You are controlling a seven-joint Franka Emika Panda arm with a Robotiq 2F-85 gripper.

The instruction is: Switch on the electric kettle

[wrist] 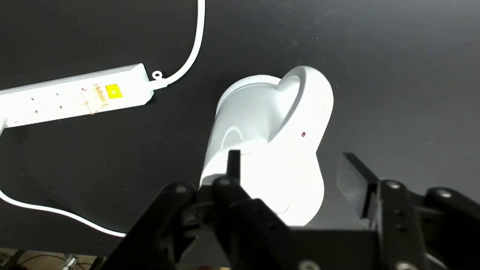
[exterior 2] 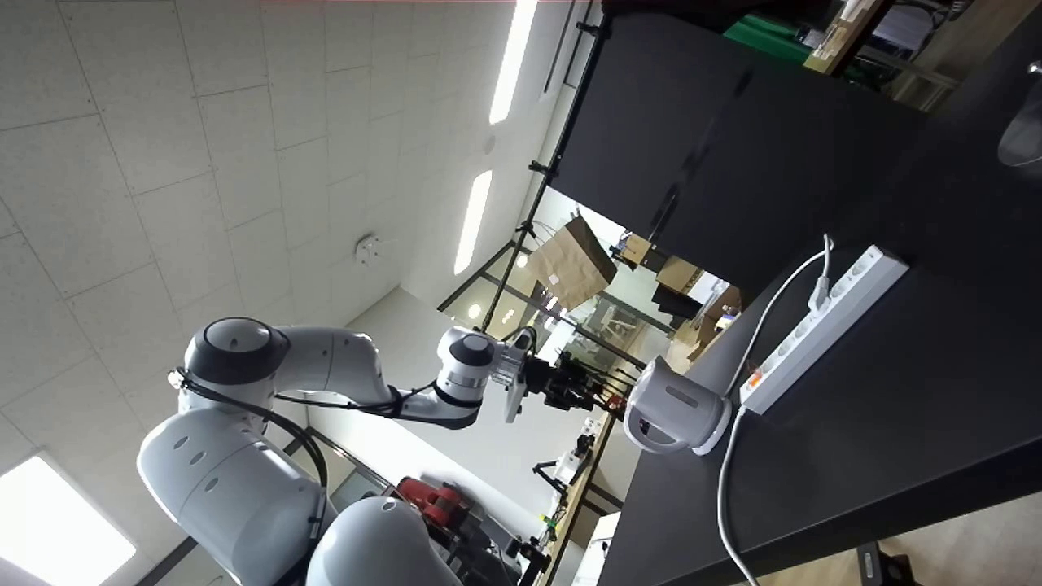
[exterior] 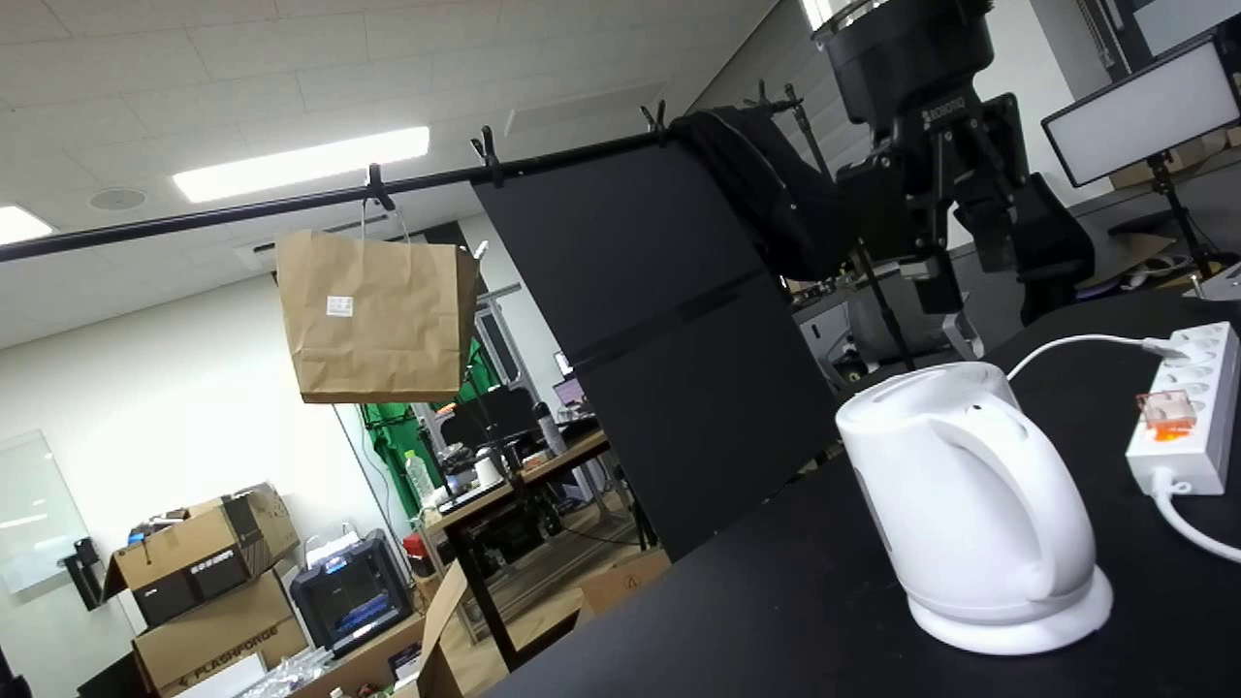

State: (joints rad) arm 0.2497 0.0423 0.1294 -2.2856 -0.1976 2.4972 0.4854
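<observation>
The white electric kettle (exterior: 970,514) stands upright on its base on the black table; it also shows in an exterior view (exterior 2: 680,403). In the wrist view the kettle (wrist: 251,108) is seen from above, its lid area overexposed, with its handle (wrist: 317,93) toward the top right and a small dark red dot on the handle's upper end. My gripper (wrist: 294,165) is open and empty, fingers wide apart. In both exterior views the gripper (exterior: 970,281) (exterior 2: 598,395) hangs above the kettle, apart from it. I cannot make out the switch lever clearly.
A white power strip (exterior: 1188,407) with cords lies on the table (wrist: 393,56) beside the kettle; it also shows in the wrist view (wrist: 75,97). A white plug sits in the strip. A black backdrop (exterior: 659,330) and a hanging paper bag (exterior: 378,320) are behind.
</observation>
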